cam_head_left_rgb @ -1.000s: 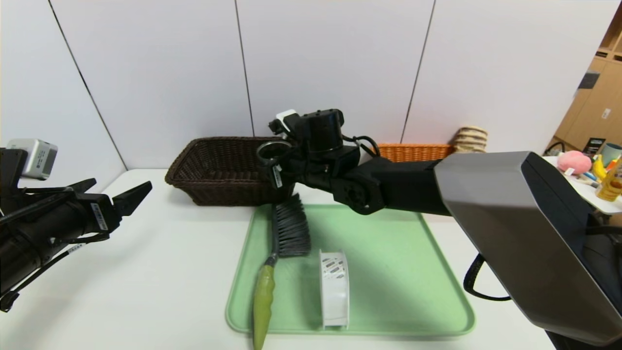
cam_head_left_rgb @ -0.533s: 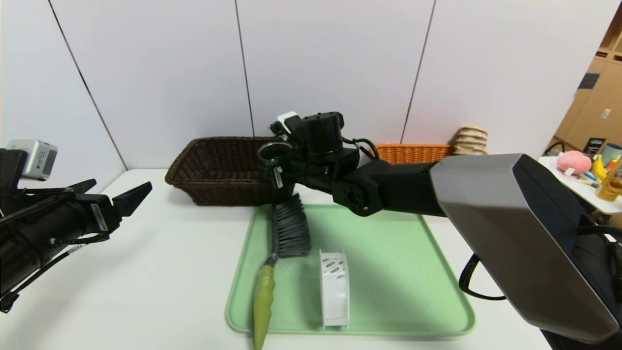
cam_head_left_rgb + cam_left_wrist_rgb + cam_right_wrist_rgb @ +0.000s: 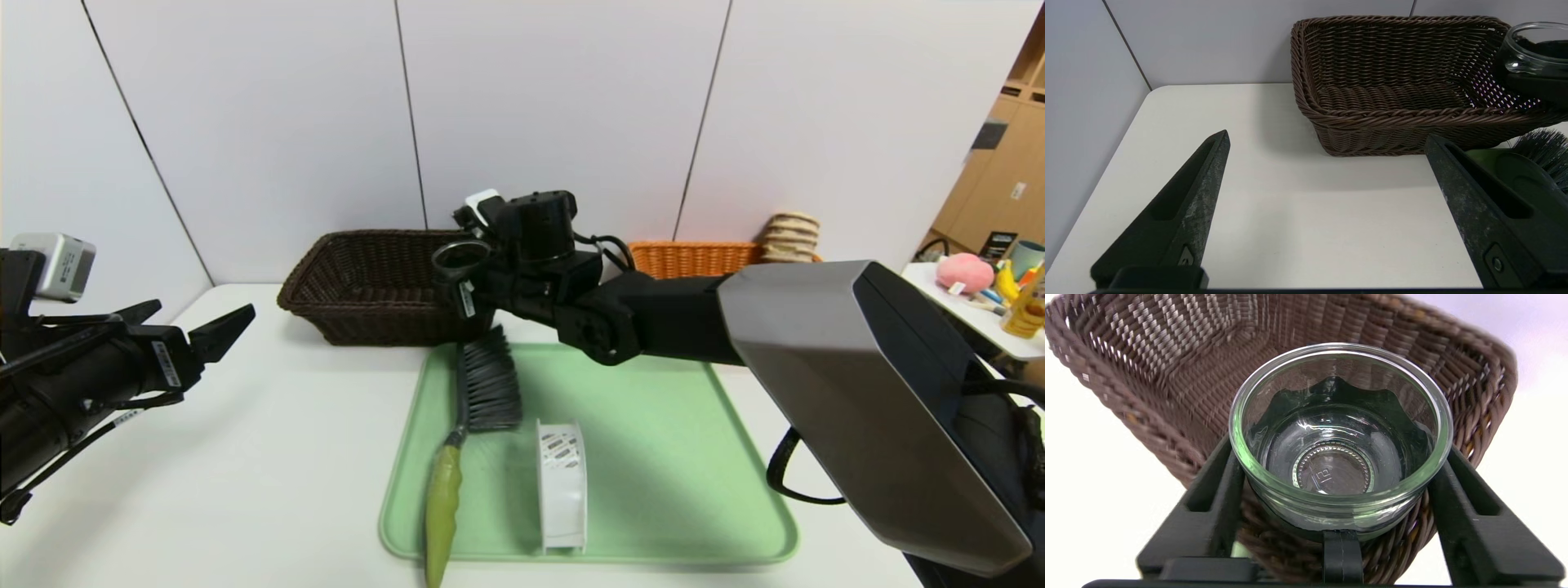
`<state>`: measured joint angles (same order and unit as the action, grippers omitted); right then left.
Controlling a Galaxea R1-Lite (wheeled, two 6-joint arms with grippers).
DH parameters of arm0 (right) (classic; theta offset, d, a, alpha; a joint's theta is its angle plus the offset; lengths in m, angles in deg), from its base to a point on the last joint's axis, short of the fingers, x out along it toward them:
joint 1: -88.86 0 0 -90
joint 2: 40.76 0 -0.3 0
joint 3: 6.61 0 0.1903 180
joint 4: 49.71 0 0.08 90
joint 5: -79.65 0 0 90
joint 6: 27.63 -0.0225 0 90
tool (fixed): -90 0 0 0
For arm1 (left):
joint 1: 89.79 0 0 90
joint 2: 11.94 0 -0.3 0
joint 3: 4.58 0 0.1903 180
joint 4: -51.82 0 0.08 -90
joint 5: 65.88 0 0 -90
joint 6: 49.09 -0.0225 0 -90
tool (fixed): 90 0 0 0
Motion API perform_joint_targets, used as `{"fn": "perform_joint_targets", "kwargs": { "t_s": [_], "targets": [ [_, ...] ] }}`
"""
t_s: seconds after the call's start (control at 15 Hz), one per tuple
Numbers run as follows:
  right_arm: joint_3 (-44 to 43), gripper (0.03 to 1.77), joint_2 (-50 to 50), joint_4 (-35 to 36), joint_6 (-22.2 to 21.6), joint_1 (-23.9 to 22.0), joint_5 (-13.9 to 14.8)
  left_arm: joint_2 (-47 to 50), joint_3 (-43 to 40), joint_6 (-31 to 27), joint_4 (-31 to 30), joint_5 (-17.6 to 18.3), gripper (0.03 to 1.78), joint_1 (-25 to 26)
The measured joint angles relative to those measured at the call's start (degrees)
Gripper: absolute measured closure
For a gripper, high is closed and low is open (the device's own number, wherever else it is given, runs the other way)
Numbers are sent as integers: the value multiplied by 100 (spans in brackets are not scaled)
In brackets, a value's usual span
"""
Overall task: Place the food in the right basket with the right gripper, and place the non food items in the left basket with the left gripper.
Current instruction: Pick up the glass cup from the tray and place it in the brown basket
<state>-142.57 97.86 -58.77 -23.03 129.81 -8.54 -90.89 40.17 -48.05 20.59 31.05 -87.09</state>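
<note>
Clear glass cup | between right end effector [image 3: 1337,486] fingers, over dark brown wicker basket [image 3: 367,282] rim for dropping | left end effector [image 3: 1327,171] wide, idle

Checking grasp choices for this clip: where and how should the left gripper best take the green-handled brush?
Probably by the green handle, from above. The brush lies flat on the green tray, its handle end overhanging the tray's near rim and clear of the white spool, with the bristles at the far end. The left gripper is open, off to the left.
</note>
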Motion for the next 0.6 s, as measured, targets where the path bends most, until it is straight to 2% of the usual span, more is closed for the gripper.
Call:
{"fn": "perform_joint_targets", "kwargs": {
  "t_s": [0.13,0.47,0.6],
  "targets": [
    [0,38,29,269,17,-11,-6,20,0,6,0,4,12,0],
    [0,24,41,269,24,-27,7,78,-2,6,0,4,12,0],
    [0,21,0,271,37,-40,145,105,0,-2,0,6,12,0]
  ]
}}
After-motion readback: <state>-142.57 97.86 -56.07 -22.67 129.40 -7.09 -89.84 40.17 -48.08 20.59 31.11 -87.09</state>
